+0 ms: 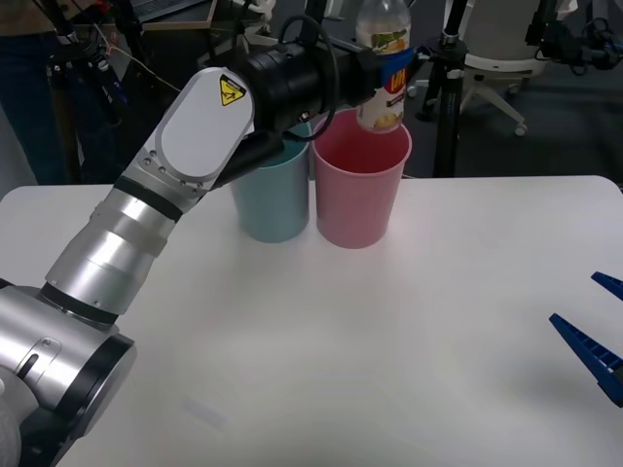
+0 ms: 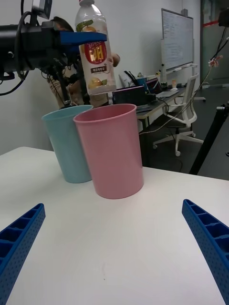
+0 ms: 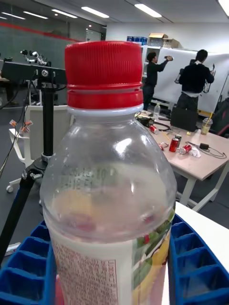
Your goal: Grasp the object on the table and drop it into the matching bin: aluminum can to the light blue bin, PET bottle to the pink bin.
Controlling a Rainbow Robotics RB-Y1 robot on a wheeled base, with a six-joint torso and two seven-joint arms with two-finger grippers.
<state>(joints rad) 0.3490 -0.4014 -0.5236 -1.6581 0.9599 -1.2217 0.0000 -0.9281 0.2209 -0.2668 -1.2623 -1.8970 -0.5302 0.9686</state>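
The PET bottle [image 1: 384, 70], clear with a yellow-and-white label, hangs upright over the pink bin [image 1: 360, 183], its base at the bin's rim. My left gripper [image 1: 382, 60] is opening around the bottle's body. From the right wrist the bottle [image 2: 96, 52] shows above the pink bin [image 2: 112, 150], with a blue finger [image 2: 81, 37] across it. In the left wrist view the red-capped bottle [image 3: 107, 190] sits between the blue fingers [image 3: 195, 267]. The light blue bin [image 1: 273, 199] stands just left of the pink one. My right gripper [image 1: 602, 329] stays open near the table's right edge.
The white table [image 1: 341, 370] stretches wide in front of the bins. Behind its far edge stand a black tripod [image 1: 446, 88] and an office chair [image 1: 492, 63]. My left arm [image 1: 165, 175] reaches across the table's left side toward the bins.
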